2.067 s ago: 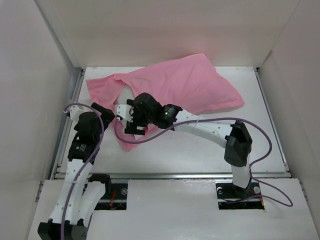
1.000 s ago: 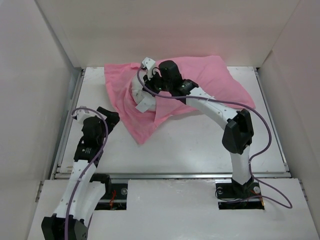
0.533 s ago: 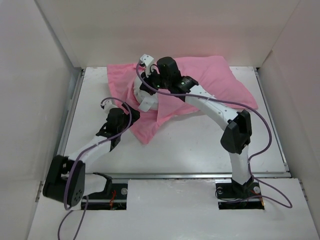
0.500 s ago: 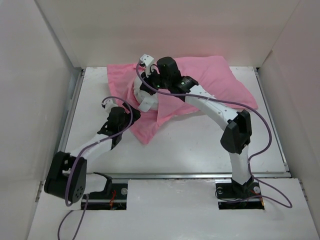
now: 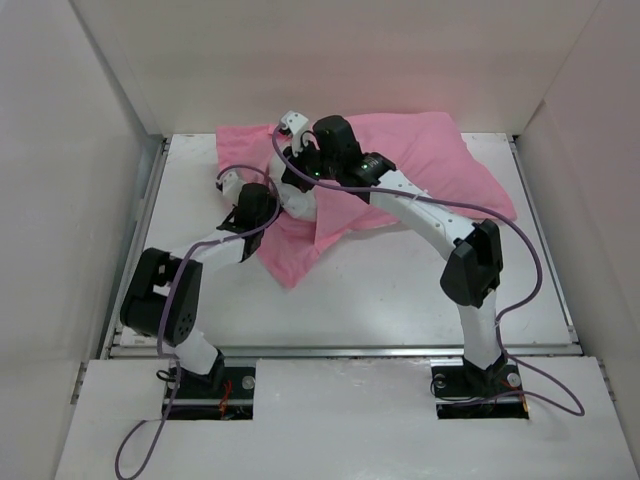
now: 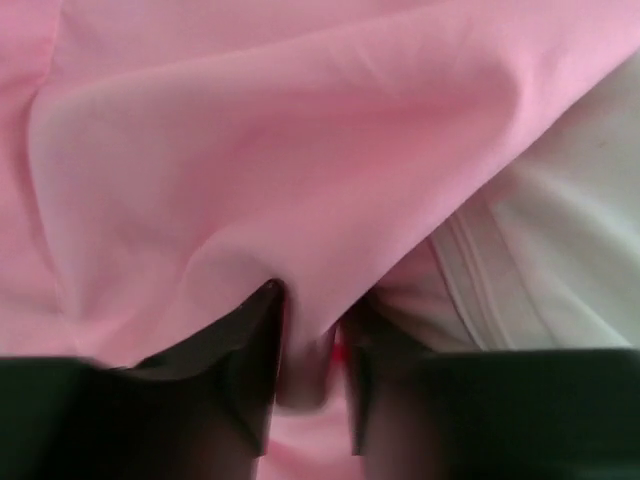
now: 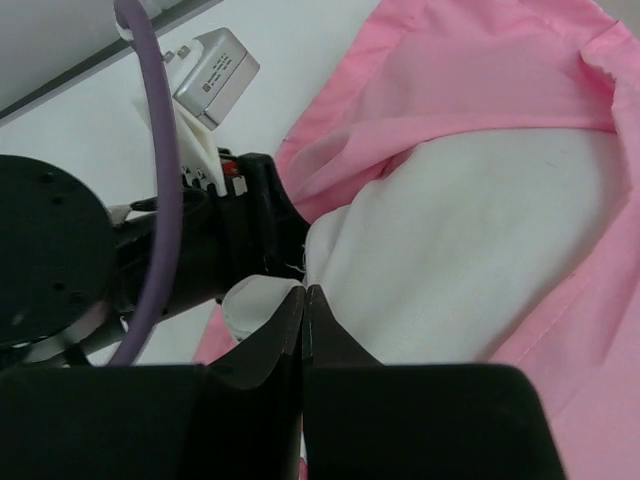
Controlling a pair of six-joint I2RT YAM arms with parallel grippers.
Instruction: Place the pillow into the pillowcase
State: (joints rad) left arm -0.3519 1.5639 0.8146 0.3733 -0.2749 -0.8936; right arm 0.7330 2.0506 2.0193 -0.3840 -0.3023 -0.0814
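Grasping, from the lower left of the overhead view, a fold of the pillowcase [image 5: 430, 165] with the left end effector [image 6: 311, 312], with pink cloth bunched between both fingers [image 6: 245, 380] low in the left wrist view. Pressing, from the right, the right end effector [image 7: 304, 292], clenched with fingers [image 7: 265, 360] flat together, against the edge of the pillow [image 7: 450, 230] at the centre of the right wrist view; being unable to tell about any white fabric nipped between them. Showing the pillow mostly sheathed in the pink case at the upper centre of the desk [image 5: 400, 285], with a white end exposed at the open mouth on the left, just beside both end effectors. Trailing a loose pink flap down toward the middle of the desk.
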